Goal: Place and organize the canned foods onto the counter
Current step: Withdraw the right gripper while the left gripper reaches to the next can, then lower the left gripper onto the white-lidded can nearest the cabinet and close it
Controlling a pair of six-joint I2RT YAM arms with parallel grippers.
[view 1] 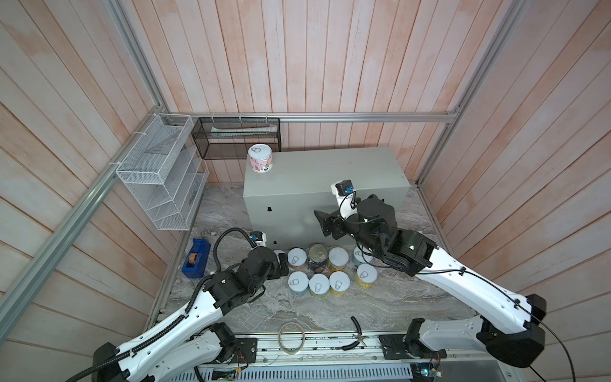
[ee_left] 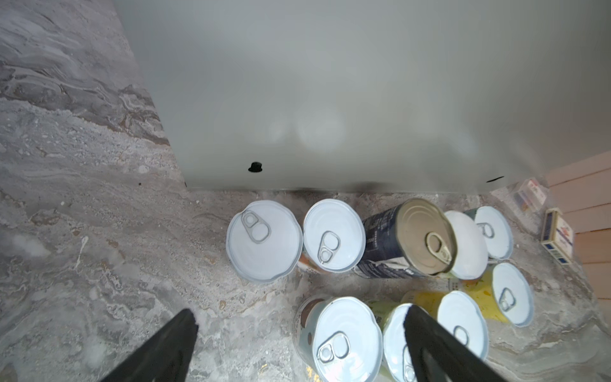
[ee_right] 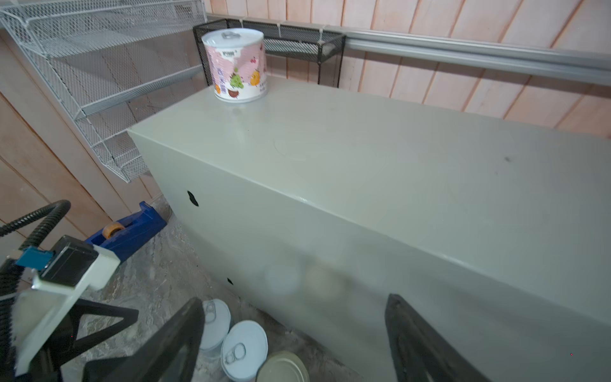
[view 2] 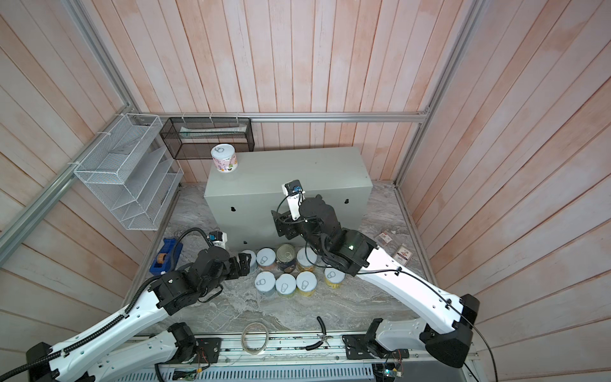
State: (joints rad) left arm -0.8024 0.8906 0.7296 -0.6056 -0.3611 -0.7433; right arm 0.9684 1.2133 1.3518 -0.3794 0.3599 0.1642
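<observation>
One pink-labelled can [view 1: 260, 158] stands upright at the back left corner of the pale grey-green counter [view 1: 330, 175]; the right wrist view shows the same can [ee_right: 235, 64]. Several more cans stand in two rows on the marble floor before the counter, among them a taller navy can [view 1: 317, 261] [ee_left: 410, 238]. My left gripper [view 1: 281, 263] [ee_left: 301, 324] is open and empty, low at the left end of the rows, with a teal-labelled can [ee_left: 344, 334] below its jaws. My right gripper [view 1: 322, 221] [ee_right: 294, 314] hangs open and empty in front of the counter's front face, above the cans.
A blue tape dispenser [view 1: 195, 258] lies left of the cans. A white wire rack [view 1: 158, 172] and a black mesh basket [view 1: 236, 137] hang on the walls. A tape roll ring [view 1: 291, 338] and pliers [view 1: 355, 334] lie at the front edge. Small boxes [view 2: 403, 254] sit at the right.
</observation>
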